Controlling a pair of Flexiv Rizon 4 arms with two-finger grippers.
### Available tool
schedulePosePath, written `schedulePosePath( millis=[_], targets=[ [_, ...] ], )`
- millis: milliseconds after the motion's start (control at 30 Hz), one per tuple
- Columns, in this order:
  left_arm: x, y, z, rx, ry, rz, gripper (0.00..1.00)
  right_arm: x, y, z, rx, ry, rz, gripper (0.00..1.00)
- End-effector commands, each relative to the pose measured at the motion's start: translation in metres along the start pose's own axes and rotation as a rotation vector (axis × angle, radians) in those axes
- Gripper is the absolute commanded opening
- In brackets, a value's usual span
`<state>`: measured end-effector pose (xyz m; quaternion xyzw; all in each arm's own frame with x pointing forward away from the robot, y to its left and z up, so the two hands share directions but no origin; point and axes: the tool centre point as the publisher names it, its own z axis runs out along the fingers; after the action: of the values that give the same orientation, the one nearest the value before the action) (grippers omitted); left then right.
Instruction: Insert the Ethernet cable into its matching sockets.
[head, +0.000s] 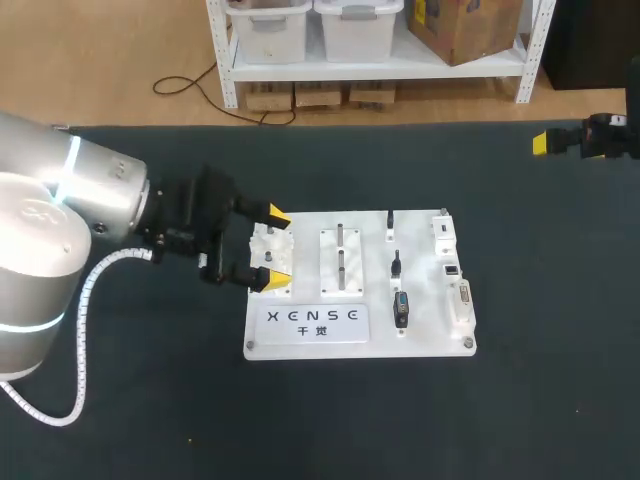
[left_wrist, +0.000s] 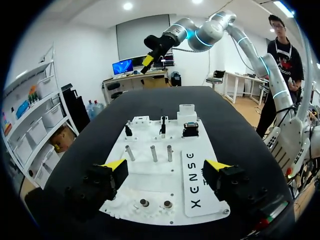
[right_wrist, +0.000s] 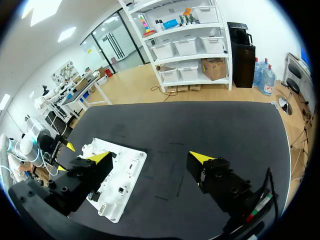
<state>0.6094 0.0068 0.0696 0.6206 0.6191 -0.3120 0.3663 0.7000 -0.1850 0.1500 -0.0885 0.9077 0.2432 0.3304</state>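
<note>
Right of frame centre, on the white rectangular plastic board (head: 430, 338): short black plug leads (head: 401, 308) docked beside small white socket blocks (head: 441, 230); which is Ethernet, cannot tell. Left gripper (head: 276, 248), fingers spread, empty, over the board's left end, probably staging. Right gripper (right_wrist: 150, 157), likewise spread, parked upper right, out of the way.

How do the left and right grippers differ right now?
Left gripper is over the board's left end; right gripper is off the board, by the table's far right edge. Left gripper has board parts beneath it; right gripper only bare table. Both are open and empty.
</note>
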Motion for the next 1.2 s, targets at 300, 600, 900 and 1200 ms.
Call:
schedulePosePath(
  millis=[300,600,900,1200],
  targets=[
    [0.001,0.000,0.001,-0.003,-0.001,0.000,1.00,-0.011,0.026,0.011,0.006,0.061,-0.011,1.00],
    [0.001,0.000,0.001,-0.003,-0.001,0.000,1.00,-0.009,0.088,0.033,0.089,0.203,-0.020,1.00],
    [0.001,0.000,0.001,-0.003,-0.001,0.000,1.00,0.028,0.132,0.058,0.275,0.362,0.011,1.00],
    [0.001,0.000,0.001,-0.003,-0.001,0.000,1.00,0.066,0.160,0.079,0.358,0.449,-0.002,1.00]
  ],
)
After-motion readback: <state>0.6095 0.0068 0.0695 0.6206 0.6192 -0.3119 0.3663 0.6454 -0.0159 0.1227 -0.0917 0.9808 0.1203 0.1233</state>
